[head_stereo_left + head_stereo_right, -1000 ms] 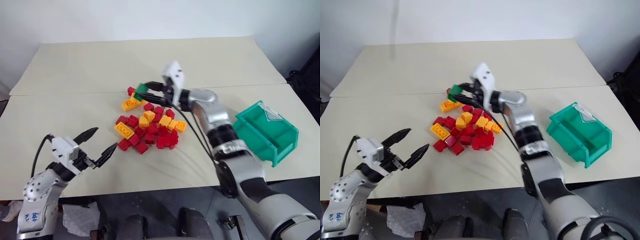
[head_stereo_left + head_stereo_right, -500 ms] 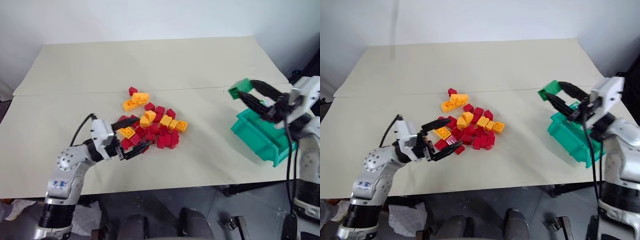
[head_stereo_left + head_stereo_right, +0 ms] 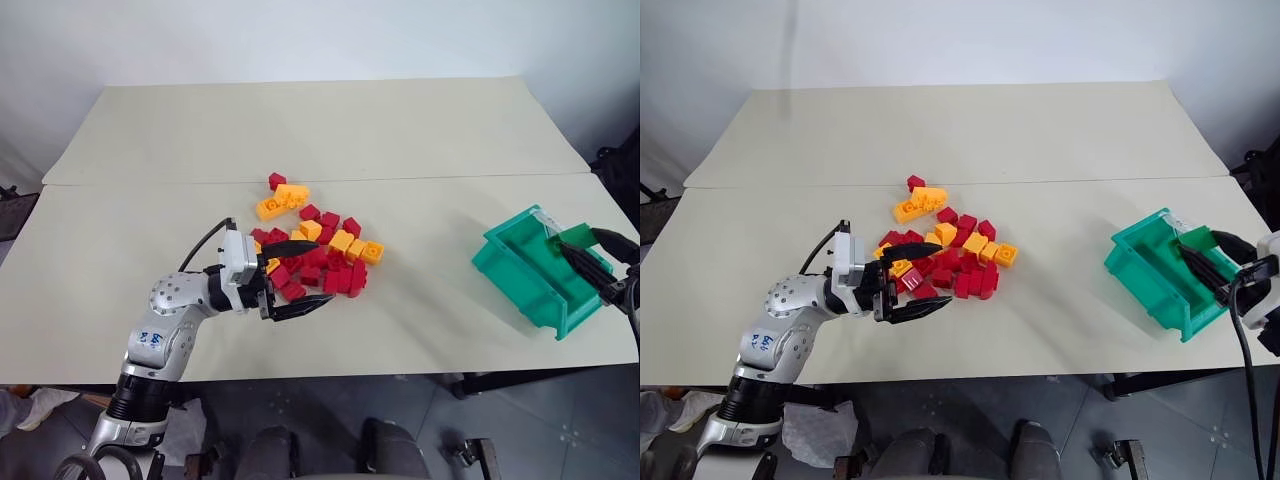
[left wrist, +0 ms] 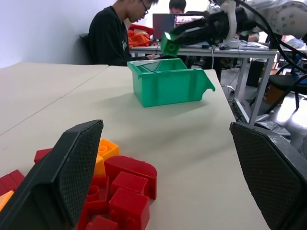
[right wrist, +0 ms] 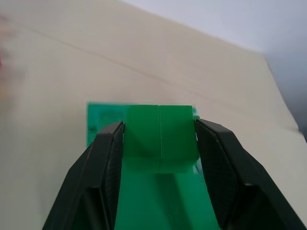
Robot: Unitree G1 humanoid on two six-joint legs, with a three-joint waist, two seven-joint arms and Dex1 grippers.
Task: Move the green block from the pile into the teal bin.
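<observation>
The green block [image 3: 573,235] hangs just above the teal bin [image 3: 520,285], at its far right end, with my right gripper [image 3: 578,243] shut on it. The right wrist view has the green block [image 5: 159,139] between both black fingers [image 5: 108,158], with the bin's green inside below. The pile [image 3: 340,240] of red and yellow-orange bricks lies mid-table. My left gripper [image 3: 322,272] stands open and level at the pile's near left edge, pointing right; its lower finger is beside the red bricks. From the left wrist, the bin [image 4: 168,88] and the held block [image 4: 169,44] show beyond the bricks.
The cream table [image 3: 300,140] has a seam running across it behind the pile. The bin sits close to the table's right edge. Bare tabletop lies between pile and bin. People [image 4: 115,36] sit at desks beyond the table in the left wrist view.
My right gripper carried the green block from the pile's far side rightwards to above the bin. My left gripper swung right to the pile's near edge, still open.
</observation>
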